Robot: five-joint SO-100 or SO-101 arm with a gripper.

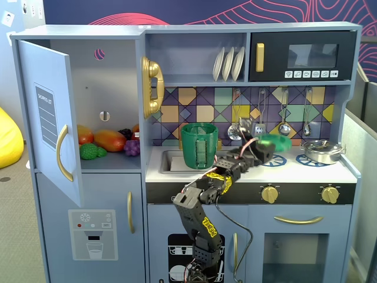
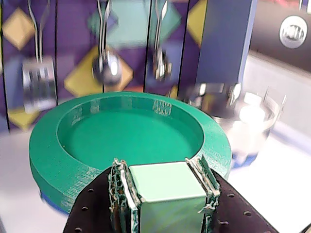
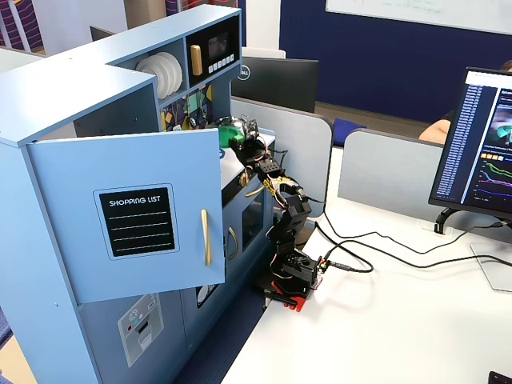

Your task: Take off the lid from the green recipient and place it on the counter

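Observation:
The green recipient (image 1: 199, 145) stands open in the sink at the counter's left, with its ribbed strap facing forward. My gripper (image 1: 264, 148) is shut on the light green strap handle (image 2: 165, 187) of the lid (image 2: 121, 133). In the fixed view the lid (image 1: 275, 142) is blurred and hangs a little above the white counter (image 1: 247, 171), right of the recipient and over a blue burner ring (image 1: 274, 160). In the wrist view the dark-green disc fills the middle, and a blue ring edge (image 2: 48, 201) shows under it. The other fixed view shows the lid (image 3: 231, 130) only as a small green patch.
A small steel pan (image 1: 321, 151) sits on the right burner and shows close to the lid's right in the wrist view (image 2: 248, 119). Metal utensils (image 1: 284, 115) hang on the tiled back wall. The cupboard door (image 1: 50, 118) stands open at the left.

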